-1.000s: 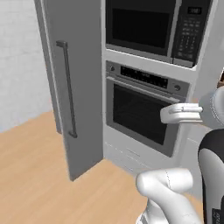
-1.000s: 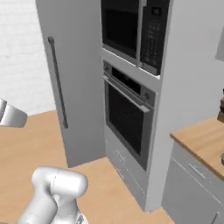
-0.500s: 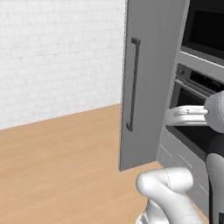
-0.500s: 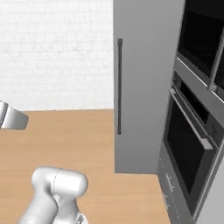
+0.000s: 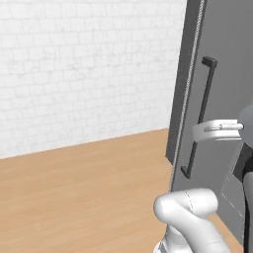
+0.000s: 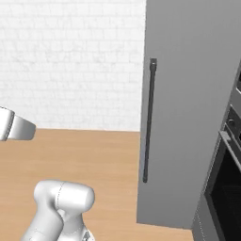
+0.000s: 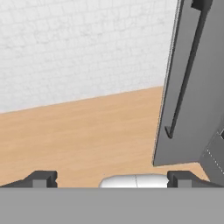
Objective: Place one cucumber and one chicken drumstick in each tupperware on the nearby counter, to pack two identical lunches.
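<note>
The cucumber, chicken drumstick, tupperware and counter are out of view. In the hand view my gripper point(image 7: 112, 179) is open, its two dark fingertips point(image 7: 43, 178) standing wide apart with nothing between them. Beyond them lie bare wooden floor point(image 7: 87, 131) and the lower edge of a tall grey door point(image 7: 192, 96).
A tall grey appliance door point(image 6: 188, 117) with a long dark vertical handle point(image 6: 148, 120) stands close on the right. An oven front point(image 6: 226, 188) sits beside it. A white brick wall point(image 5: 89, 64) and open wooden floor point(image 5: 84, 192) lie to the left.
The whole picture has shifted: the camera has swung left, so the ovens and grey door slid right while wall and floor came in. The gripper has stayed open.
</note>
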